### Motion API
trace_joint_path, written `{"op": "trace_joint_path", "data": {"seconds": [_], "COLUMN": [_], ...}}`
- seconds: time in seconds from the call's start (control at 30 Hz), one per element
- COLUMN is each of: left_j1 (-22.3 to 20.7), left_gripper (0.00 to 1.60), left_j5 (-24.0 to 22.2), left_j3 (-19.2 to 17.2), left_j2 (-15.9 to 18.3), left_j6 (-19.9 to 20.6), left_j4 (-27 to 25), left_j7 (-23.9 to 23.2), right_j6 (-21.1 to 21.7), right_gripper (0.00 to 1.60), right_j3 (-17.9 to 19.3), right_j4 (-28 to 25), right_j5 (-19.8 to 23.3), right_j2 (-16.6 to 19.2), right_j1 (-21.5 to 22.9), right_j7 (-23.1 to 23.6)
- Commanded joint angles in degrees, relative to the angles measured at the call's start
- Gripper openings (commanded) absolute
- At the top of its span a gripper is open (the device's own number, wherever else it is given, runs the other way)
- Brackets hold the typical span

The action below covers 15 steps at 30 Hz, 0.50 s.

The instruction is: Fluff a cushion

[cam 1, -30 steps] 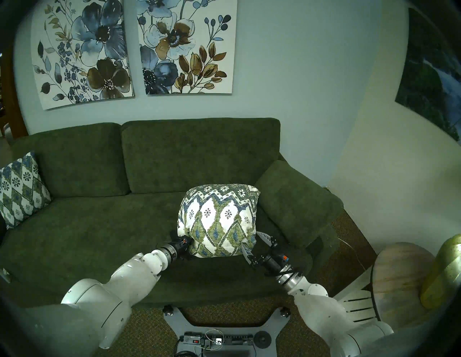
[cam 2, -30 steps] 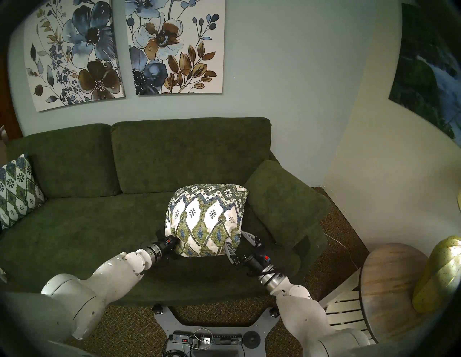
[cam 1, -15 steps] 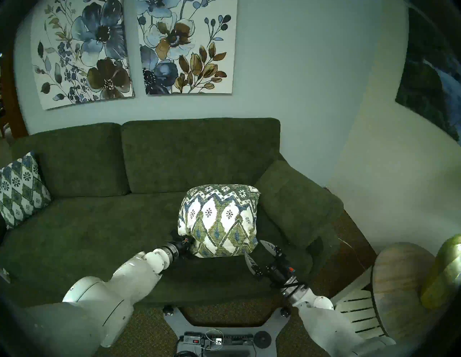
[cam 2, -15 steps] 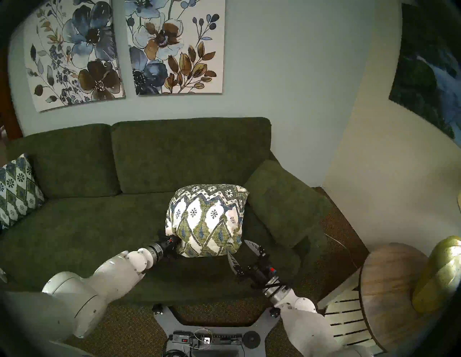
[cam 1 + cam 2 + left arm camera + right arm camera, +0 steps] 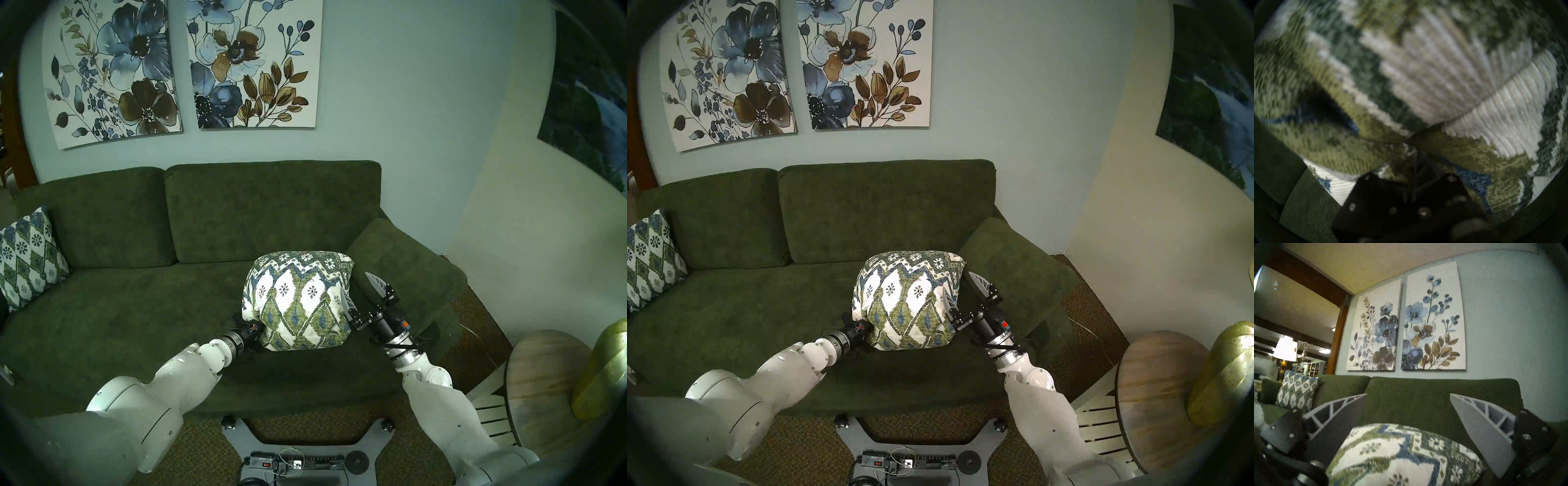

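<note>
The cushion [image 5: 298, 302] [image 5: 908, 300] is a plump cream pillow with an olive and blue diamond pattern. It stands bunched on the seat of the green sofa [image 5: 135, 305], near its right armrest. My left gripper [image 5: 259, 331] [image 5: 866, 331] is shut on the cushion's lower left corner. In the left wrist view the fabric [image 5: 1423, 76] fills the frame, pinched at my left gripper [image 5: 1412, 146]. My right gripper [image 5: 356, 283] [image 5: 957, 281] is open and empty beside the cushion's right edge. In the right wrist view the right gripper [image 5: 1407, 394] has the cushion [image 5: 1403, 455] just below it.
A twin patterned cushion [image 5: 29, 258] [image 5: 1296, 392] leans at the sofa's left end. The sofa's right armrest [image 5: 407, 268] is close behind my right gripper. A round wooden side table [image 5: 543, 383] with a yellow-green vase [image 5: 607, 366] stands at the right. My base [image 5: 298, 451] is at the sofa's front.
My right gripper, open around the cushion's lower right corner, drew back toward me, then rose and moved forward to the cushion's right edge. My left gripper and the cushion stayed put.
</note>
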Motion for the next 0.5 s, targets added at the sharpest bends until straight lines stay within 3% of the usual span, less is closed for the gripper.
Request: {"op": "trace_joint_path", "data": {"seconds": [0.0,0.2,0.47], "left_j1": [0.46,2.08,5.92], "left_gripper": [0.00,0.00,0.00], "left_j5": [0.81,0.68,0.02], "left_j3": [1.76,2.43,1.76], "left_j2": [-4.13,-3.90,0.38], "left_j6": [-0.29,-1.77,-3.60], "left_j4": [-0.57,-1.42,-0.95], "left_j7": [-1.52,-1.99,-0.80], "right_j6": [3.25,9.99,17.68], "right_gripper": [1.60,1.60,1.60], "right_j3": [-4.42,-6.61,-7.29], "right_j4": [-7.30,-0.80,9.99], "right_j5": [0.66,-0.44,-2.40], "right_j2": [-5.07,-8.11,-9.15], "right_j1": [2.08,8.10,9.22], "right_j7": [0.94,-3.14,-9.80]}}
